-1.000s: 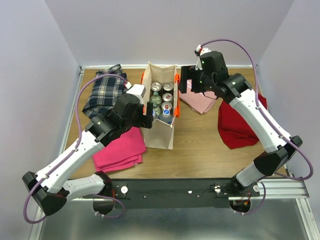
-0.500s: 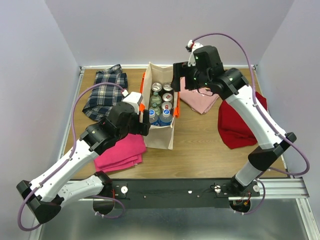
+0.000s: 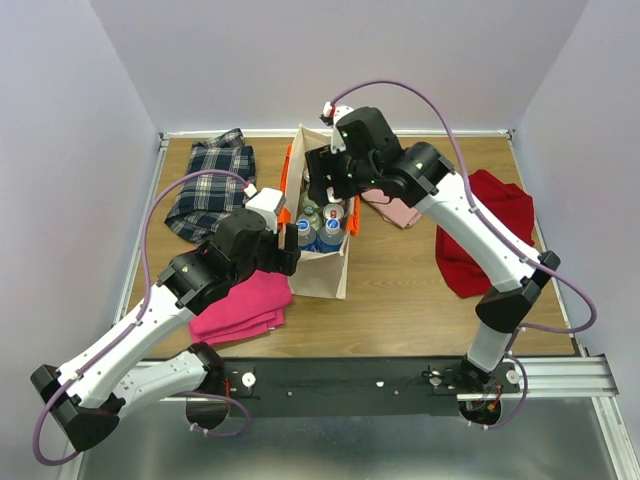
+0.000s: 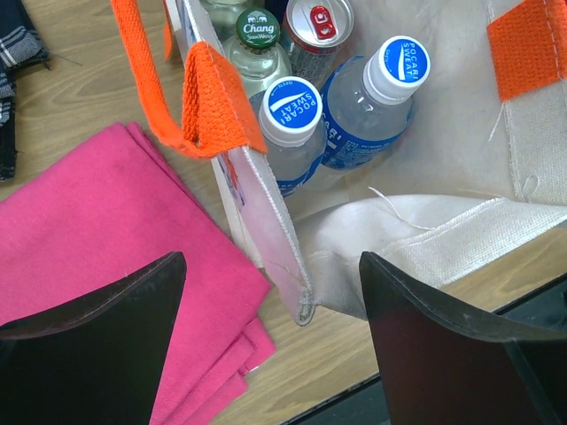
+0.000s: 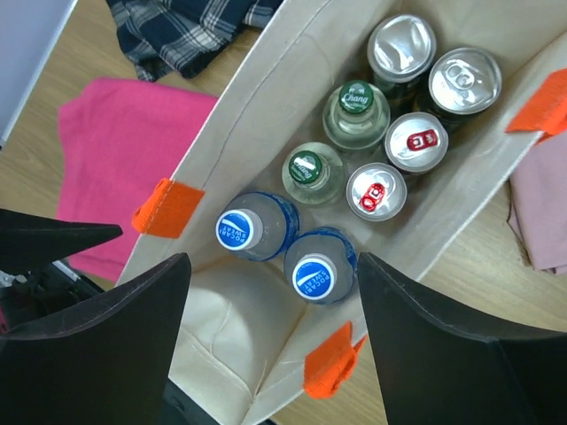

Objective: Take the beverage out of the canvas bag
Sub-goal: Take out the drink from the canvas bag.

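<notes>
top view, bag: the canvas bag (image 3: 322,270) stands upright about mid-table (image 3: 410,300), mouth open, packed with drinks.
top view, my left gripper (image 3: 288,252): sits at the bag's 8 o'clock corner, right by the rim.
top view, my right gripper (image 3: 326,186): hangs over the bag's mouth, toward the 12 o'clock half.
top view, cloths: the magenta cloth (image 3: 240,305) is at the bag's 8 o'clock, the plaid cloth (image 3: 205,190) at 10, the pale pink cloth (image 3: 400,210) at 2, and the red cloth (image 3: 490,235) at 3.
left wrist, jaws: spread wide and gripping nothing. The bag's corner edge sits in the gap, and as far as I can see it touches neither finger.
left wrist, contents: two blue-capped bottles (image 4: 294,104) at 12 o'clock of the gap, with a green-capped bottle (image 4: 257,28) and a red-tabbed can (image 4: 317,19) behind them. The orange handle (image 4: 213,102) flops over the rim at 11.
right wrist, jaws: also wide apart and empty, looking down into the bag at a slant.
right wrist, contents: the two blue caps are nearest my fingers, two green caps sit past them toward 1 o'clock, and four cans (image 5: 401,35) fill the far end.
</notes>
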You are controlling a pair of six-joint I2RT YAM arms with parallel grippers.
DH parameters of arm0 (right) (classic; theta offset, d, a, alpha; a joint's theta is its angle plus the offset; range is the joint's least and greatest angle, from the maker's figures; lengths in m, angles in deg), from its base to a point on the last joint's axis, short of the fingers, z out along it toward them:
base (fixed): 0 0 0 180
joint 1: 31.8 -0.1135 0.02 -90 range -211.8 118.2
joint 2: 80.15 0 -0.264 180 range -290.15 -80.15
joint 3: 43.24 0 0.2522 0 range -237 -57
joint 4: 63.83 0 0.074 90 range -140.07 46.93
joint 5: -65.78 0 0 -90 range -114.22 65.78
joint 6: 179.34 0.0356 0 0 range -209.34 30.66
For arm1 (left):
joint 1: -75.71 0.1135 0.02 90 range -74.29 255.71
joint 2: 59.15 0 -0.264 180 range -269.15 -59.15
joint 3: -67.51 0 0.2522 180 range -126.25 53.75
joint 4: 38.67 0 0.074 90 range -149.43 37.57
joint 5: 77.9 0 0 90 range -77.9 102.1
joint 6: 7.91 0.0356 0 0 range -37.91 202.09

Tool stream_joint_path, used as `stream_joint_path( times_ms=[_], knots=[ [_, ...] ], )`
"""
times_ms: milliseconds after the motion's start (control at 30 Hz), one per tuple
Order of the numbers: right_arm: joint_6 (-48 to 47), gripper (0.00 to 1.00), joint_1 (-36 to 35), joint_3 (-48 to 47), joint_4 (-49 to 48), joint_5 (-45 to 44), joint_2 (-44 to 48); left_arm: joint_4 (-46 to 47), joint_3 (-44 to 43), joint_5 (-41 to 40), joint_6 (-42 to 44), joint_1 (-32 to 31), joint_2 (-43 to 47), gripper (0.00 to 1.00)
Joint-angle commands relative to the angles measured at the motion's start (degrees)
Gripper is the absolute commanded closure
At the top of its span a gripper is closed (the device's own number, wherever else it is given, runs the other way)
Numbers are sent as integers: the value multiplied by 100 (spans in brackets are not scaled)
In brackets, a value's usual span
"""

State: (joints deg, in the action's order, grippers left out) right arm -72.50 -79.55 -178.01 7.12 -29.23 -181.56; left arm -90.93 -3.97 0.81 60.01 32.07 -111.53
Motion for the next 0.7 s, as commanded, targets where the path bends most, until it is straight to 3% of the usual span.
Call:
stream_joint_path(
  times_ms=[0, 267, 433, 667],
  knots=[
    [-84, 19, -103, -46, 345, -17, -335, -228, 85, 224, 178, -66, 35, 12],
    [-58, 20, -112, 1087, 267, -175, 32, -246, -12, 154, 310, -75, -9, 12],
    [-32, 19, -121, 1966, -111, 378, 446, -202, -3, 144, 372, -84, -53, 12],
    [-14, 18, -112, 2047, -287, 273, 411, -105, -3, 232, 424, -92, -158, 12]
  ],
)
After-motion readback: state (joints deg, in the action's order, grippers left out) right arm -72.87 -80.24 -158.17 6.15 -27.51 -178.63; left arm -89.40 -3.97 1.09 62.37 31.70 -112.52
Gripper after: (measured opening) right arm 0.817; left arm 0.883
